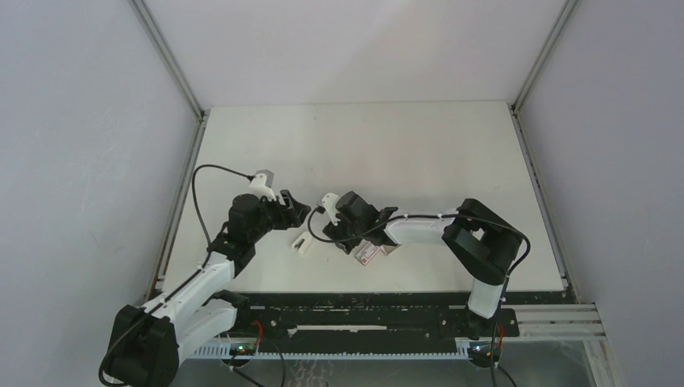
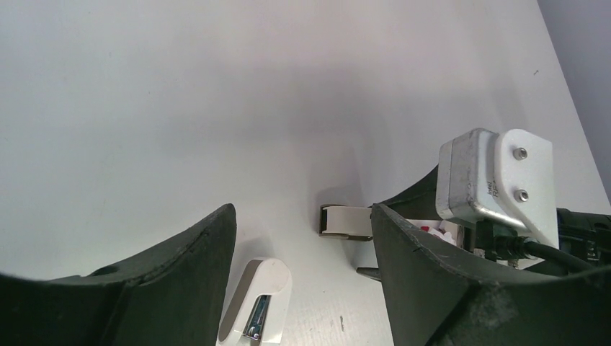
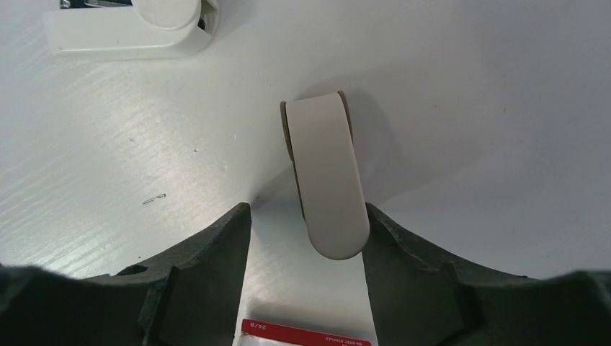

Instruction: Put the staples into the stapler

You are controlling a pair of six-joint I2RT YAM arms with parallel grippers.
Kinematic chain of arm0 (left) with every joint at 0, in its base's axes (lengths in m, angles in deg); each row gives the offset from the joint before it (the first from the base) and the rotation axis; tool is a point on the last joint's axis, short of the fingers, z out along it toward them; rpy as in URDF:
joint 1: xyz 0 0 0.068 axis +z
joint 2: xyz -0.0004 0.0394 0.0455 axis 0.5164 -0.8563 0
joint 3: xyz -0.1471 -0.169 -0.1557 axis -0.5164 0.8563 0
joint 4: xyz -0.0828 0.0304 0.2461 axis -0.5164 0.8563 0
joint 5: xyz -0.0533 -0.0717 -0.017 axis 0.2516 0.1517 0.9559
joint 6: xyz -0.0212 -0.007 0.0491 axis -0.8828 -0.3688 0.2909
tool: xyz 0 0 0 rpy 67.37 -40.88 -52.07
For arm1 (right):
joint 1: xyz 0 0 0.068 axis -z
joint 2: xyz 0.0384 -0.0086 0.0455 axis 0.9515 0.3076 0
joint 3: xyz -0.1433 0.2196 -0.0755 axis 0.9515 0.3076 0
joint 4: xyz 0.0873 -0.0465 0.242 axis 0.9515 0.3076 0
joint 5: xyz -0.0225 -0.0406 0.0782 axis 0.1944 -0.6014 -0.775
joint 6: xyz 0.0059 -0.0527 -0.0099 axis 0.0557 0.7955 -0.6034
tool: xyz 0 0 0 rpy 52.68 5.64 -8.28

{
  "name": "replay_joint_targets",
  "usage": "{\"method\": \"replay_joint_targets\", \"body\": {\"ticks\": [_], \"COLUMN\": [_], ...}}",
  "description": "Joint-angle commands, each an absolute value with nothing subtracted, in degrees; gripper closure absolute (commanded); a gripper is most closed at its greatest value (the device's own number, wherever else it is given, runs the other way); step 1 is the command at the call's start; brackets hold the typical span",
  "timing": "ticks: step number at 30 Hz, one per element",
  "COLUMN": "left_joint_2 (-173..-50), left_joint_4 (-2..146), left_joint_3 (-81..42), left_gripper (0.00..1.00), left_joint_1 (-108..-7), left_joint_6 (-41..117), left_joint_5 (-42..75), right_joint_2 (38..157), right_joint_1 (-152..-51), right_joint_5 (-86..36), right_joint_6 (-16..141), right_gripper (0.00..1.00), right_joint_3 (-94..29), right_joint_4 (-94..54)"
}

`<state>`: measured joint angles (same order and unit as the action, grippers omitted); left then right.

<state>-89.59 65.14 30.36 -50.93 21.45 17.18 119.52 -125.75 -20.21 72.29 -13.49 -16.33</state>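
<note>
**One stapler down, no staples in either gripper**

You're at an early step, by my read: nothing is loaded and the staples aren't in hand.

The stapler point(image 2: 256, 299) lies flat on the table point(image 1: 403, 145), below and between the fingers of the left gripper point(image 2: 302, 213). That gripper is spread wide and holds nothing.

The right gripper point(image 3: 308, 209) straddles a white rounded piece point(image 3: 328, 173) with a tan edge. Its jaws are apart, with one finger at the piece's side and a clear gap on the other, so it is not clamped. You can't tell whether that piece is a stapler part or something else.

The box point(image 1: 367, 256), red and white, sits just on the near side of the right gripper.

No separate strip of staples shows in any view. A silvery glint inside the stapler could be its inner arm or staples, and I cannot tell which.

Next you'll likely need to find the strip, probably in the box. That calls for a fine pinch on a thin bar while the other gripper steadies the stapler with its channel exposed.

Count: two grippers, one stapler, one white rounded piece, one box, zero loose strips.
</note>
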Motion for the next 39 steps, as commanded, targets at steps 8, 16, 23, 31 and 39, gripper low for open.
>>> {"method": "replay_joint_targets", "body": {"ticks": [8, 16, 23, 31, 39], "left_joint_2": [-88.4, -85.4, -81.3, -86.4, -85.3], "left_joint_4": [63.7, 61.6, 58.8, 53.5, 53.3], "left_joint_3": [31.1, 33.4, 38.2, 37.2, 36.4], "left_gripper": [0.27, 0.28, 0.28, 0.3, 0.42], "left_joint_1": [-50.5, -50.5, -50.7, -57.1, -58.5], "left_joint_6": [20.8, 14.7, 3.2, -1.8, -3.8], "left_joint_5": [17.6, 22.4, 33.6, 42.9, 42.6], "right_joint_2": [122.4, 117.7, 105.0, 94.1, 89.1], "right_joint_1": [-124.9, -127.9, -132.1, -137.2, -138.6], "right_joint_5": [-21.6, -20.7, -18.8, -13.6, -10.4], "right_joint_6": [73.8, 72.0, 68.2, 67.7, 67.2], "right_gripper": [0.61, 0.91, 0.93, 0.94, 0.94], "right_joint_3": [-15.8, -13.7, -4.3, 2.5, 4.9], "right_joint_4": [-16.4, -18.6, -26.0, -29.4, -30.7]}}
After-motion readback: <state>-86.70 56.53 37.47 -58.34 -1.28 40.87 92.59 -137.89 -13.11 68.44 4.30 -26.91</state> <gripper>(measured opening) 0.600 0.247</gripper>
